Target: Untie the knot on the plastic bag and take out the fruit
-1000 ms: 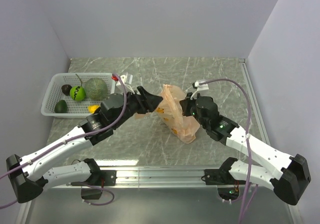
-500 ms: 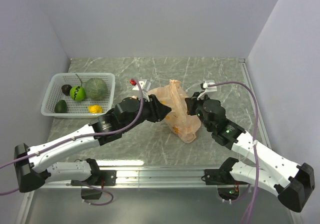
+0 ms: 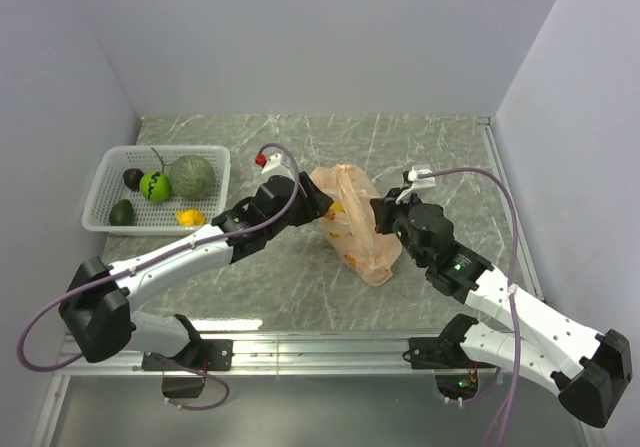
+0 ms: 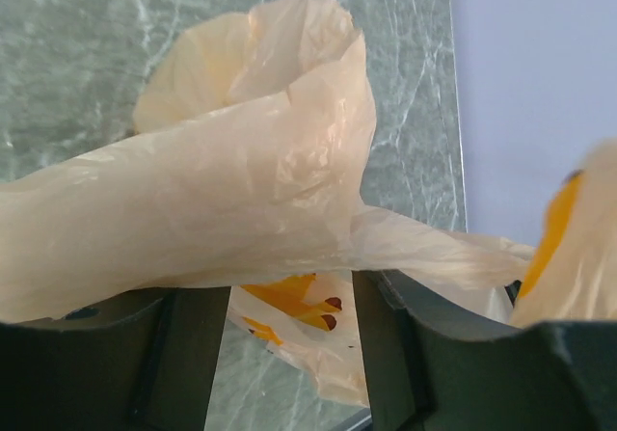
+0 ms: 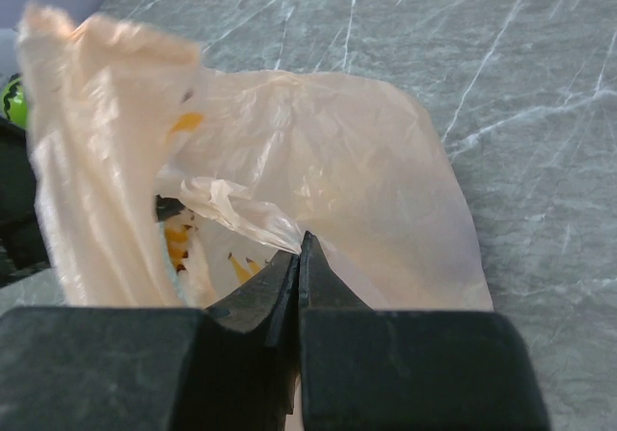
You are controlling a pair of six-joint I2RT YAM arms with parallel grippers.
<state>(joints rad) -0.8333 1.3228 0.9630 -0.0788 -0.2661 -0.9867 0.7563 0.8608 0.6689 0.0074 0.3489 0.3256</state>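
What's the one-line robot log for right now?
left gripper: open against thin crinkled pale-orange plastic bag | right gripper: shut on bag | yellow fruit: in basket

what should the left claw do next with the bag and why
Probably close the left claw on the plastic bag film draped across its open jaws. The right claw is shut on another strand, so a second grip would let the two spread the mouth.
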